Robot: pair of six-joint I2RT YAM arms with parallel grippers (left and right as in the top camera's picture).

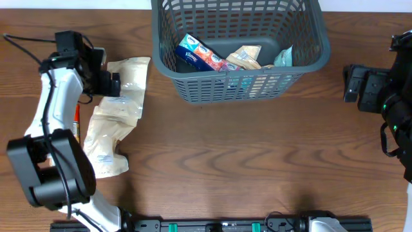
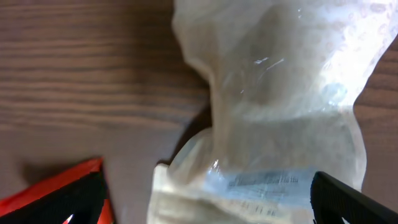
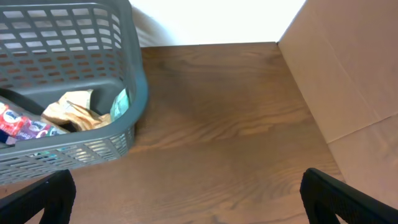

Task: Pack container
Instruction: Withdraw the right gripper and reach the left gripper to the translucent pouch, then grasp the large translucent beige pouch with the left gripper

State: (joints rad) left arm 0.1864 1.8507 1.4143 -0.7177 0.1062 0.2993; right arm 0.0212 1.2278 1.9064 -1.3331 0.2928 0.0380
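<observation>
Here, slotted grey container (image 1: 206, 87); crinkly translucent pouch (image 2: 280, 93) under left end effector (image 2: 208, 196), agape; right end effector (image 3: 186, 196) agape.

Looking straight down from overhead; staring closely at a pale packet (image 2: 280, 93) from left wrist; facing the container (image 3: 62, 31) obliquely from right wrist, both shared overhead.

The table (image 1: 244, 154) is dark brown wood with a strong grain running left to right. At its far edge, near the middle, stands the container (image 1: 212, 87), its floor flat on the wood and its slotted walls upright. On the left side lies a loose run of pale, cream-coloured packets (image 1: 119, 109), crinkled and partly see-through, overlapping one another from far to near; up close their film (image 2: 280, 93) shines. Just to their left an orange-red strip (image 1: 76, 122) lies on the wood, largely hidden.
</observation>
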